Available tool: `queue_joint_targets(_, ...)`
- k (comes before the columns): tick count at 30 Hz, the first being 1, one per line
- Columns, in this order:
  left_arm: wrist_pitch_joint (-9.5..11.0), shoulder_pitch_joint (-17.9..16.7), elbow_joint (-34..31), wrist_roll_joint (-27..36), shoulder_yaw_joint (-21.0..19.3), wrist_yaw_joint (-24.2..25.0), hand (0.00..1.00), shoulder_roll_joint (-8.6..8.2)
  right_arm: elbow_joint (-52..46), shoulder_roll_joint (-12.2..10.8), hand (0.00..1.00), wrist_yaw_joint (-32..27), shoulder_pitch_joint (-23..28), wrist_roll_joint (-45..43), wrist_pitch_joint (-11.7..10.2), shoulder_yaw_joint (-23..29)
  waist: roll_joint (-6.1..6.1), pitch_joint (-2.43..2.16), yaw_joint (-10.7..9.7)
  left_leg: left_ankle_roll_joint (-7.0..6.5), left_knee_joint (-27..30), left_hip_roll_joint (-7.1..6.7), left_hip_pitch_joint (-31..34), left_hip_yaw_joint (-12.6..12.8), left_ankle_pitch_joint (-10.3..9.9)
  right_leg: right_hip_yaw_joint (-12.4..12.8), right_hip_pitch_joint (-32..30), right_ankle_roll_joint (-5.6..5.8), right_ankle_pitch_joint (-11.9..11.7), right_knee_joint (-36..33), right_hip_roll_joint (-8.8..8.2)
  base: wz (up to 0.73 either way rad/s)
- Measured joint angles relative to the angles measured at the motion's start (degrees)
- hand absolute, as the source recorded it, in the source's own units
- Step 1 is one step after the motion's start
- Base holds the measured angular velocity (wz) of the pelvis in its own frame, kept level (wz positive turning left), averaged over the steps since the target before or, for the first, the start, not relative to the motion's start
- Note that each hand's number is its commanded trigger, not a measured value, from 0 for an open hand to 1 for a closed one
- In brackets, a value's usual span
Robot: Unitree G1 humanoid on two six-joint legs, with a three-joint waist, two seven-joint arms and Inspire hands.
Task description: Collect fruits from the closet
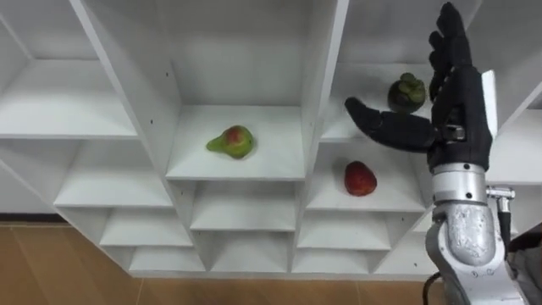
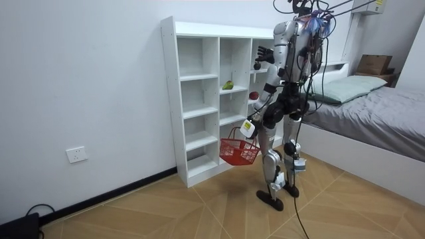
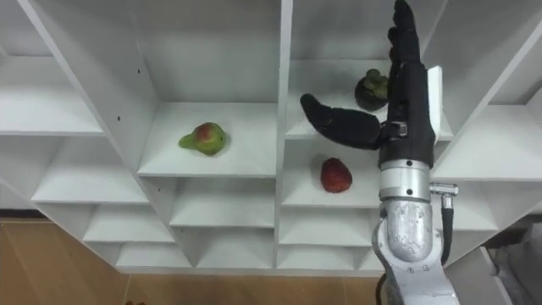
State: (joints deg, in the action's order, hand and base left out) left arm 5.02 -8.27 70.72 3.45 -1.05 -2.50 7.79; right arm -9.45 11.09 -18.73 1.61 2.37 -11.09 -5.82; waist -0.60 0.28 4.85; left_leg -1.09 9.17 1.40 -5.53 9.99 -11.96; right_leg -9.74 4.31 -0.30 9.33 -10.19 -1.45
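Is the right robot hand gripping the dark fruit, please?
No, the right robot hand is open, and the dark fruit sits on its shelf.

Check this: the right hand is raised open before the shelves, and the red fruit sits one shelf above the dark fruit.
Wrong in one respect: the left eye view shows the red fruit one shelf below the dark fruit, not above. The right hand is raised open before the shelves.

Right hand (image 1: 457,114): black fingers and palm, white plate along the back. Wrist: bright silver cuff with a small metal bracket at its side. Forearm: mottled grey shell with a dark cable alongside. Body: silver-grey shells, black joints, a cable bundle at the head. Left hand (image 2: 249,127): white tag.
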Motion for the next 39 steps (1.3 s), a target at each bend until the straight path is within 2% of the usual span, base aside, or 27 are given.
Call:
queue_joint_targets(6,-2.25,-0.50,-0.10,-1.56,-0.01,-1.00,1.00,0.00,2.54,0.32,0.00,-1.22,-0.75,0.92,0.94,0.37,-0.36,0.03,0.07,0.02,-0.40,-0.08,-0.16,-0.76,0.01,-0.56,0.72,0.10,-0.06,0.56,-0.01,0.06)
queue_joint_targets(10,-2.63,-0.76,-0.66,-2.04,-0.03,-1.21,1.00,0.02,4.75,0.43,0.00,-1.86,-1.13,1.07,2.50,0.51,-0.46,0.08,-0.01,0.02,-0.46,-0.13,-0.04,-0.90,0.01,-0.55,0.62,0.12,-0.04,0.61,-0.03,0.00)
queue_joint_targets(15,-3.37,-2.13,-3.90,-5.12,-0.73,-0.70,1.00,-0.01,5.35,1.40,0.00,-1.67,-1.63,0.96,2.54,0.90,-1.00,0.10,0.06,0.01,-0.37,-0.12,-0.01,-1.13,0.01,-0.65,0.58,0.21,0.02,0.65,0.00,0.01)
queue_joint_targets(17,-3.74,-2.47,-4.48,-5.88,-0.97,-0.58,1.00,-0.04,6.99,1.54,0.00,-1.62,-2.20,0.26,2.65,0.90,-1.35,-0.07,0.10,0.01,-0.36,-0.12,-0.06,-1.15,0.01,-0.59,0.59,0.21,0.02,0.65,-0.02,0.00)
queue_joint_targets(19,-4.11,-2.55,-4.94,-6.52,-1.04,-0.50,1.00,0.00,7.66,1.54,0.00,-1.48,-2.60,-0.15,3.66,0.90,-1.60,-0.03,0.12,0.01,-0.33,-0.15,-0.07,-1.15,0.02,-0.56,0.60,0.21,0.01,0.64,-0.06,0.00)
queue_joint_targets(28,-5.11,-2.88,-7.05,-6.53,-1.08,0.40,1.00,-0.02,12.52,1.87,0.00,-1.15,-2.94,-0.10,3.73,0.92,-0.95,0.12,0.08,-0.01,-0.33,-0.23,-0.06,-2.17,0.03,-1.60,1.21,0.22,0.02,0.64,-0.30,0.03)
queue_joint_targets(32,-5.14,-3.20,-7.72,-6.48,-1.12,0.76,1.00,-0.13,13.48,2.51,0.00,-1.19,-2.95,-0.35,4.49,1.08,-0.49,-0.03,0.04,0.02,-0.28,-0.28,0.06,-2.44,0.08,-2.24,1.26,0.27,0.06,0.65,-0.45,0.04)
queue_joint_targets(39,-5.37,-3.72,-7.91,-6.58,-1.10,0.65,1.00,-0.08,16.24,2.63,0.00,-1.85,-5.01,-0.45,4.95,2.54,-0.96,-0.05,0.02,-0.09,0.41,-0.43,0.22,-2.77,0.22,-2.93,1.53,0.34,0.09,0.70,-0.55,0.04)
